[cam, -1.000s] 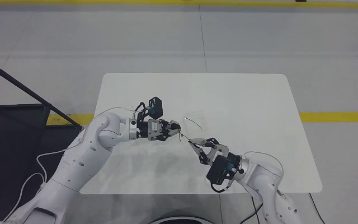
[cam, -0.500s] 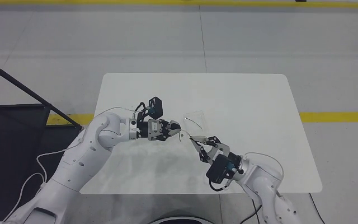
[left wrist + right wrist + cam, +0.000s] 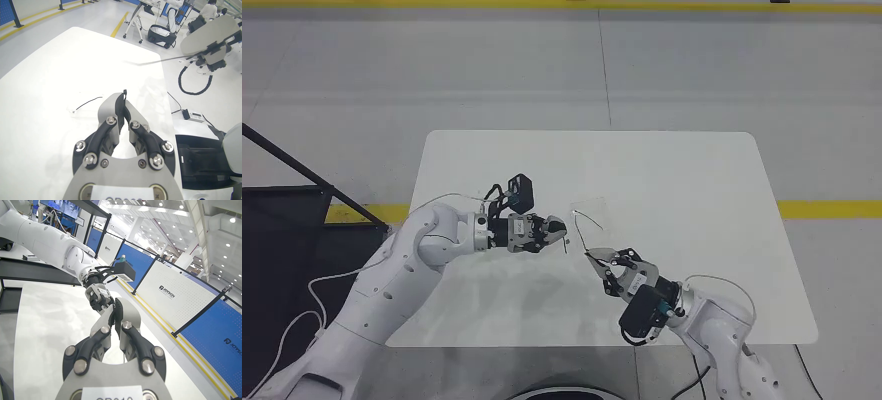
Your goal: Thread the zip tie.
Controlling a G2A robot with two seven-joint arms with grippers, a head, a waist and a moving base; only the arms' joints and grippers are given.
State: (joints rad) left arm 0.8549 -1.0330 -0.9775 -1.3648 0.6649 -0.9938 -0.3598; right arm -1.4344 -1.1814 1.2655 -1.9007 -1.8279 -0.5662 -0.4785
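Drawing back a little toward the robot, the grey-fingered, black-padded right gripper (image 3: 592, 259) has swung the thin black plastic zip tie strap (image 3: 160, 60) so that its free tip now points past the matching left gripper (image 3: 123, 100) rather than at it. Both grippers are closed. The right pinches the strap partway along, and the left pinches the small square black head (image 3: 124, 93), which stands just proud of its ribbed pads above the smooth white table (image 3: 682, 180). To thread well, I judge the tip must be re-aimed square to the head's slot and fed slowly. The strap is slim, springy and bows, so a grip nearer the tip would steady it. A second thin black tie (image 3: 88, 102) lies flat on the table.
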